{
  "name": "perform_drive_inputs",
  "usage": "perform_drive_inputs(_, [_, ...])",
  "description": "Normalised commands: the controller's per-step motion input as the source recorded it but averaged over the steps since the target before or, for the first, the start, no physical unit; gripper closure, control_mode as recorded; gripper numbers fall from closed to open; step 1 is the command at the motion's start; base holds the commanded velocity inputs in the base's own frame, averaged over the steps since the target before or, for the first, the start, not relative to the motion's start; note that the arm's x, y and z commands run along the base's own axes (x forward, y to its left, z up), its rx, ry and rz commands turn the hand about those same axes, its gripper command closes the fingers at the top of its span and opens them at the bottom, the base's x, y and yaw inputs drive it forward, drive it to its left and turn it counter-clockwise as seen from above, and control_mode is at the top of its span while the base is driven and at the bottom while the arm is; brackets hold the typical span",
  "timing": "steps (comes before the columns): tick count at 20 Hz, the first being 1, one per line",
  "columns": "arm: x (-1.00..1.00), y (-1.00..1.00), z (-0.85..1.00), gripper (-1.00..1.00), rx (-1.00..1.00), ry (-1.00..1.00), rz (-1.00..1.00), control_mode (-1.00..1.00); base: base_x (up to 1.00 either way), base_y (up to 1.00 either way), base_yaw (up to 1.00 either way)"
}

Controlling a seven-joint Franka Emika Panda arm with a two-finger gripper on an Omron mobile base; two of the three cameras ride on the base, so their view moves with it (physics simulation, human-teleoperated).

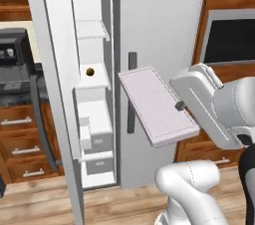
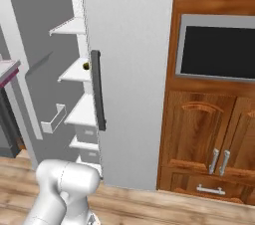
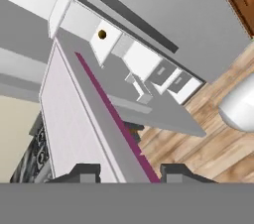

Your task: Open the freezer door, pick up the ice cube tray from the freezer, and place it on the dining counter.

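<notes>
While the ice cube tray (image 1: 157,105) hangs clear of the freezer (image 1: 94,119), out toward four o'clock from its shelves, my gripper (image 3: 126,171) pinches one long edge narrowly. Thin, flat and smooth, it tilts; I judge it could pivot or slip, or clip the freezer door (image 1: 47,69).

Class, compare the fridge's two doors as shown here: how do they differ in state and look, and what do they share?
The freezer door is swung wide open, exposing the white freezer shelves; the plain door is shut. The freezer door presents its white inner side with a small bin; the plain door presents its grey front and dark bar handle. Both are tall and light grey.
</notes>
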Motion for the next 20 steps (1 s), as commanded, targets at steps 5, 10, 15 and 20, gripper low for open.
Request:
perform_drive_inputs(5, [0.00, 0.00, 0.00, 1.00, 0.00, 0.00, 0.00, 1.00, -0.76, -0.13, 0.29])
perform_drive_inputs(10, [0.00, 0.00, 0.00, 1.00, 0.00, 0.00, 0.00, 1.00, -0.69, -0.13, 0.33])
perform_drive_inputs(15, [0.00, 0.00, 0.00, 1.00, 0.00, 0.00, 0.00, 1.00, -0.81, -0.10, 0.33])
perform_drive_inputs(20, [0.00, 0.00, 0.00, 1.00, 0.00, 0.00, 0.00, 1.00, -1.00, -0.22, 0.35])
